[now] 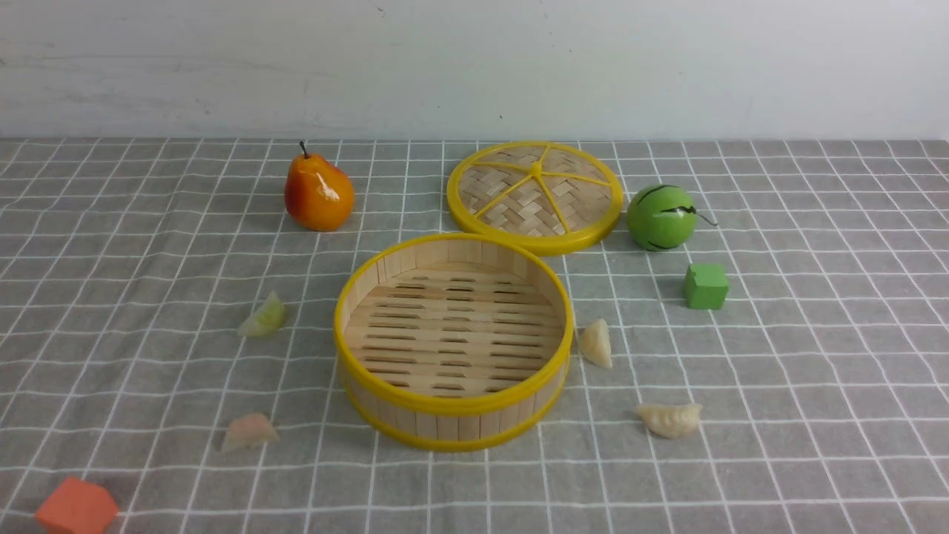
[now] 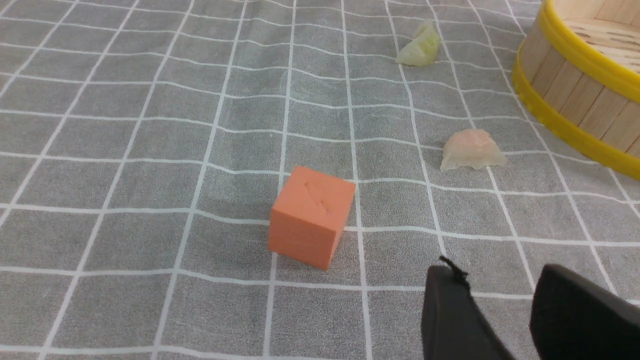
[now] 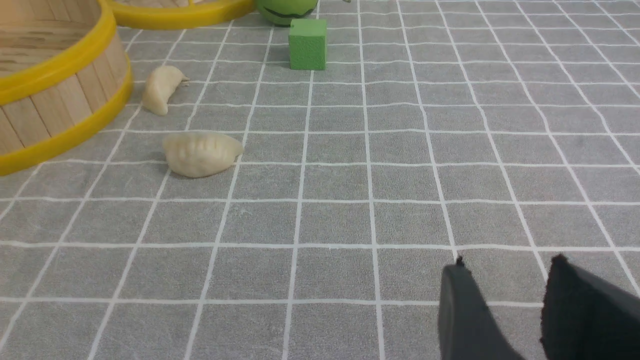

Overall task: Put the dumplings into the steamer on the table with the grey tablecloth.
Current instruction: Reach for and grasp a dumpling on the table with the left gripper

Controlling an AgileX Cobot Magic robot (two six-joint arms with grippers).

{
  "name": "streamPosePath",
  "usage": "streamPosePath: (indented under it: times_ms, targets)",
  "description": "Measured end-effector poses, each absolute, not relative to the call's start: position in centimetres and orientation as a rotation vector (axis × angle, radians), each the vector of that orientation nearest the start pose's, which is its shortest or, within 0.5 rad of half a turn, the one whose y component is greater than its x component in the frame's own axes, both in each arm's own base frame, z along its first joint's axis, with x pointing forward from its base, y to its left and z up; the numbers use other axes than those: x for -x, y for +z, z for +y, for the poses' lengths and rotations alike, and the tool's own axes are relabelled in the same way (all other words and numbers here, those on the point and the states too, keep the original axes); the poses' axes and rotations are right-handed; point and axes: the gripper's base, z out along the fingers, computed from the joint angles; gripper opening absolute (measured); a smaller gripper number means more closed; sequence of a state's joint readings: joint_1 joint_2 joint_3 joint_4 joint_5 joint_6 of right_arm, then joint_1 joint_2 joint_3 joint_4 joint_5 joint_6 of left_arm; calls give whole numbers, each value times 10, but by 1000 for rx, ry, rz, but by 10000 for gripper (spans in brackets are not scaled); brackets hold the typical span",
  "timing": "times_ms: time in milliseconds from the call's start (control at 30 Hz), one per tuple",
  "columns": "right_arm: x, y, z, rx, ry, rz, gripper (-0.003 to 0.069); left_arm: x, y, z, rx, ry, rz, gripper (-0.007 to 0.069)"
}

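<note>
The steamer point(image 1: 452, 404) stands empty mid-table on the grey tablecloth point(image 1: 133, 245). Left of it lie a pale green dumpling point(image 1: 262, 317) and a pinkish dumpling point(image 1: 248, 432); right of it lie two cream-white dumplings point(image 1: 597, 343) point(image 1: 670, 419). Neither arm shows in the front view. My left gripper point(image 2: 495, 277) hovers open over bare cloth, short of the pinkish dumpling point(image 2: 472, 150) and green dumpling point(image 2: 419, 46). My right gripper point(image 3: 505, 267) is open and empty too, well away from the cream dumplings point(image 3: 201, 154) point(image 3: 160, 89) beside the steamer wall point(image 3: 60, 100).
The woven yellow-rimmed lid point(image 1: 535, 194) lies behind the steamer. An orange pear point(image 1: 317, 194) is at the back left, a green ball point(image 1: 661, 217) and green cube point(image 1: 705, 285) at the right. An orange cube point(image 1: 75, 508) sits at the front left, close to my left gripper point(image 2: 311, 217).
</note>
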State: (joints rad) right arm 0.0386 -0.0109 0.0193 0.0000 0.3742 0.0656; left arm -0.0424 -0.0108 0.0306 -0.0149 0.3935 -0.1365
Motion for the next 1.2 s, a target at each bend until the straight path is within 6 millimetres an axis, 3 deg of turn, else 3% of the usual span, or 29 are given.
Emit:
streamPosePath:
  times_ms: [700,1200]
  targets:
    - [-52,174,2,-25,72,1867,240,-52,169,-1,67,-88,1887,237]
    - [-54,177,2,-24,74,1806,240,-57,191,-2,50,-104,1642,237]
